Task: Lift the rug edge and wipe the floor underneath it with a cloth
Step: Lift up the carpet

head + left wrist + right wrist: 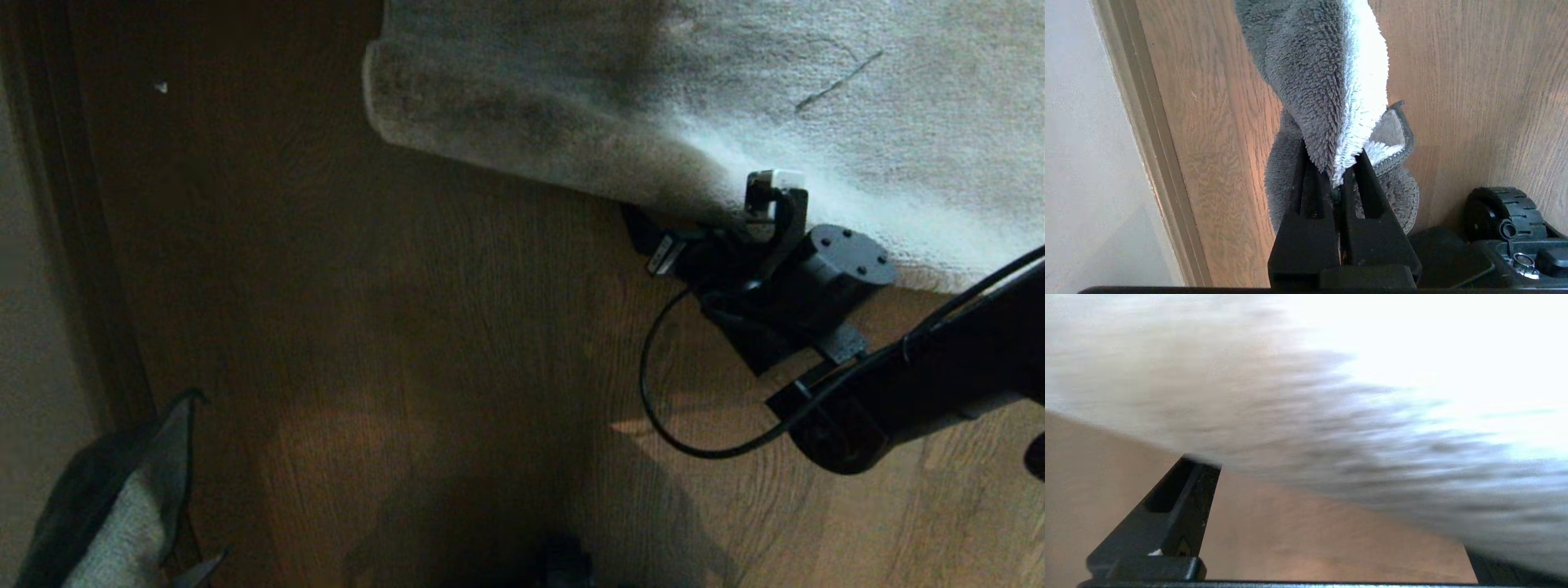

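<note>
Rug edge (506, 155): grey-beige plush, running from upper centre down toward the right of the head view, corner at upper centre, lying on dark brown grained floor (367, 327). Cloth (122, 506): grey fuzzy terry with dark border, hanging at lower left.

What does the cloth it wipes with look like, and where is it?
Start at the big pale rug across the dark wooden floor, then look to the skirting beside the robot's left. There the left gripper pinches the cloth: small, fuzzy, grey and white with a stitched border, unlike the broad rug.
</note>
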{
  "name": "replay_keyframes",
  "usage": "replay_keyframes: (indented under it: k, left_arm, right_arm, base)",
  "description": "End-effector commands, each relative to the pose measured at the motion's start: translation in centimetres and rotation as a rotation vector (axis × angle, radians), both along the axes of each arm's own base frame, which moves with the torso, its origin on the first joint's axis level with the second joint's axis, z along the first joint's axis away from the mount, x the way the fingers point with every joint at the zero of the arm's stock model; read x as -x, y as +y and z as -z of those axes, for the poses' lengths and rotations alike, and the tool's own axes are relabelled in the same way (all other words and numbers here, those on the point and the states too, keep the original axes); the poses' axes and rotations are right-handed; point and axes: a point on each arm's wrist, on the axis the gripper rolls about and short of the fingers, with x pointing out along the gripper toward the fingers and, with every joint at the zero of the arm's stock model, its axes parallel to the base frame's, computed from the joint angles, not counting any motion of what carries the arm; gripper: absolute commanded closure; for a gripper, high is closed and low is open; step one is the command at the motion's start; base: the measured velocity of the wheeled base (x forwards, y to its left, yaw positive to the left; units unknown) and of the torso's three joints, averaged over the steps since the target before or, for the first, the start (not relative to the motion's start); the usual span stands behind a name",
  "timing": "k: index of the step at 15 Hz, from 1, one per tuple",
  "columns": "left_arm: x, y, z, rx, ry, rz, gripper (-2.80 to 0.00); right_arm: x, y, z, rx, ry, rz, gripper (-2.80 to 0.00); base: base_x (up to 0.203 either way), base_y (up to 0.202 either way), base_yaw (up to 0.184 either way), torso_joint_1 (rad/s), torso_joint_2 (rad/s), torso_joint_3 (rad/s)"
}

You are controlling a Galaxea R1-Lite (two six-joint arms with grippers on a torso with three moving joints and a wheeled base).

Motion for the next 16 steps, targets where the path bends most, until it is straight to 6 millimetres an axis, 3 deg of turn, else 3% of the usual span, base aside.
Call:
replay_keyframes:
  k: [1, 3, 7, 12, 16]
  left_arm:
    - [0.0, 0.0, 0.0, 0.0, -0.001, 0.0, 0.0]
    - [0.0, 0.0, 0.0, 0.0, -0.001, 0.0, 0.0]
    - [0.0, 0.0, 0.0, 0.0, -0.001, 0.0, 0.0]
    - [0.0, 0.0, 0.0, 0.0, -0.001, 0.0, 0.0]
    - [0.0, 0.0, 0.0, 0.0, -0.001, 0.0, 0.0]
  right_arm:
    - [-0.2, -2.2, -1.7, -0.024, -0.083, 0.036, -2.8]
    - [0.0, -2.3, -2.1, -0.02, -0.097, 0.019, -2.8]
    - [0.7, -0.3, -1.7, -0.012, -0.09, -0.052, -2.8]
    - [-1.7, 1.0, 0.1, 0.018, -0.083, -0.07, -2.8]
    - [-2.9, 1.2, 0.0, 0.001, -0.108, -0.059, -2.8]
  base:
    - [0.0, 0.0, 0.0, 0.0, 0.0, 0.0]
    - [0.0, 0.0, 0.0, 0.0, 0.0, 0.0]
    - [0.0, 0.0, 0.0, 0.0, 0.0, 0.0]
    - [0.0, 0.0, 0.0, 0.0, 0.0, 0.0]
    - [0.0, 0.0, 0.0, 0.0, 0.0, 0.0]
